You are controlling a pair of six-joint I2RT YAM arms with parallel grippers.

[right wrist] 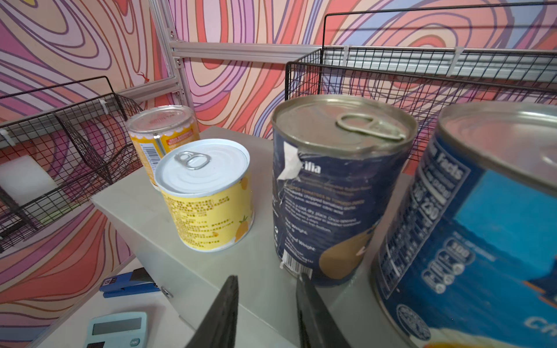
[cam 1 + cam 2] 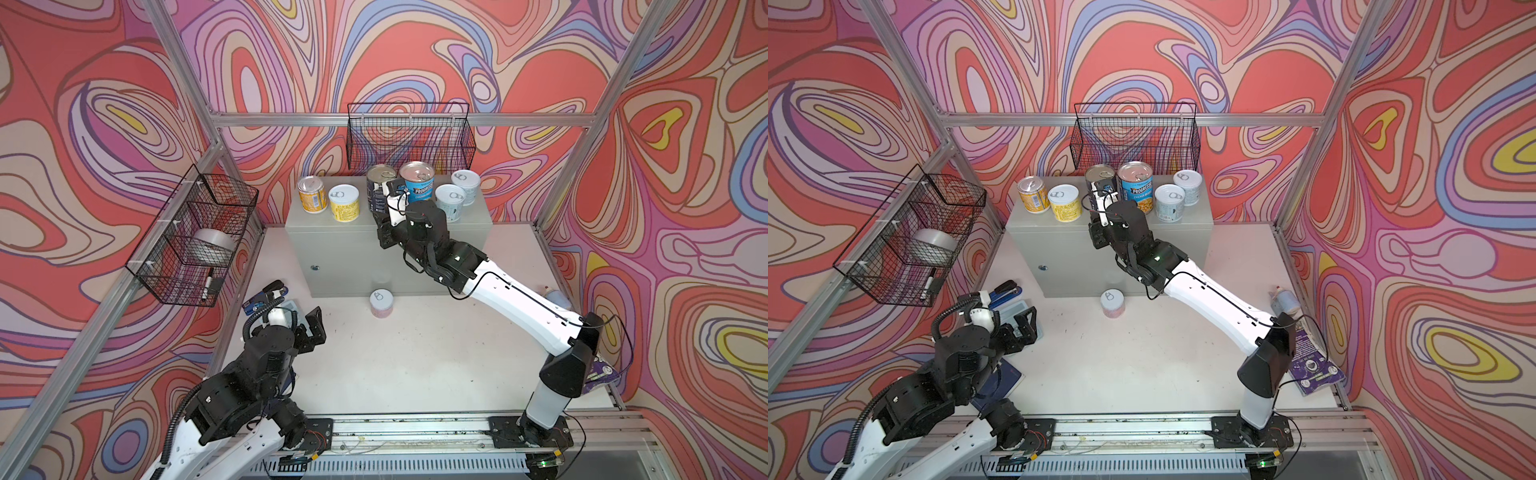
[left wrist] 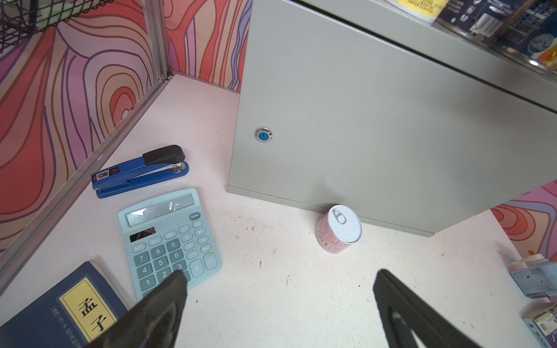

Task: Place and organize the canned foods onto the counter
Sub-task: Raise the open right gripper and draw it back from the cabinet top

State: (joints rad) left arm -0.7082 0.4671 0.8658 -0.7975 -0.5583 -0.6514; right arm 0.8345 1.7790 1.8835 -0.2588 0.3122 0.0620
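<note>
Six tins stand upright in a row on the flat top of the grey metal box (image 2: 332, 249): an orange-yellow tin (image 2: 311, 195) at the left end, then a short yellow tin (image 2: 344, 203), a tall dark navy tin (image 2: 377, 187), the tall blue Progresso tin (image 2: 417, 183), and two pale blue tins (image 2: 449, 201) (image 2: 465, 185) at the right end, one behind the other; the navy and Progresso tins are close side by side. The seventh, a short pink tin (image 3: 339, 229), stands upright on the white tabletop (image 2: 395, 353), just beside the foot of the box's front face, to the right of its round lock (image 3: 263, 134).

The right pincer (image 1: 266, 281) is at the front edge of the box top, just before the base of the navy tin; its fingers are drawn close together with nothing between them. The left pincer (image 3: 280, 275) hangs above the tabletop with its fingers spread wide and empty, well apart from the pink tin; near it lie a pale blue calculator (image 3: 168, 241), a blue stapler (image 3: 141, 171) and a dark blue book (image 3: 60, 307).
</note>
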